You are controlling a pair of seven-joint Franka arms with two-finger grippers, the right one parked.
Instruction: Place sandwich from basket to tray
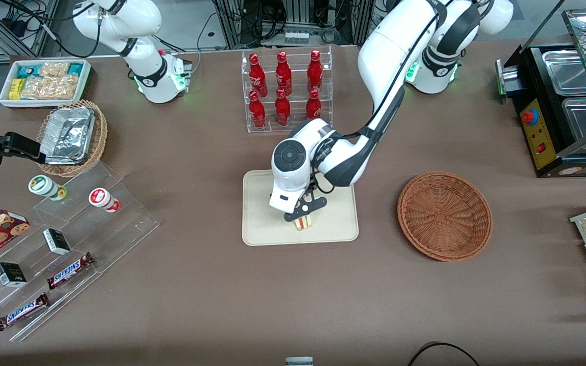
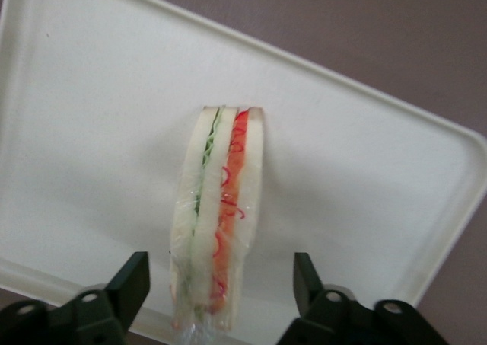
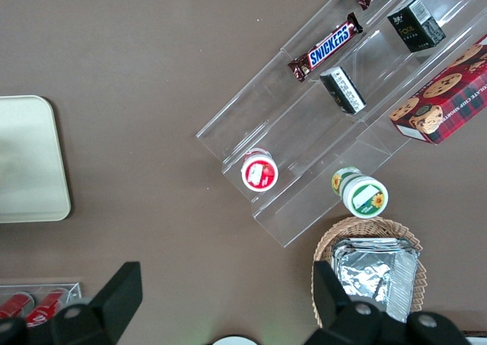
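The sandwich (image 1: pixel 303 222) stands on its cut edge on the cream tray (image 1: pixel 262 229), near the tray's middle. In the left wrist view the sandwich (image 2: pixel 221 215) shows green, red and orange layers under clear wrap, resting on the tray (image 2: pixel 99 132). My gripper (image 1: pixel 303 212) hovers just above it, open. Its black fingers (image 2: pixel 135 280) straddle the wedge with a gap on each side, so my gripper (image 2: pixel 221 275) is not touching it. The reddish-brown basket (image 1: pixel 444 216) sits empty beside the tray, toward the working arm's end.
A clear rack of red bottles (image 1: pixel 285 91) stands farther from the front camera than the tray. Toward the parked arm's end are a tan wicker basket with foil containers (image 1: pixel 71 137), a white snack bin (image 1: pixel 44 81) and acrylic steps with candy bars (image 1: pixel 69 269). A black food warmer (image 1: pixel 567 101) stands at the working arm's end.
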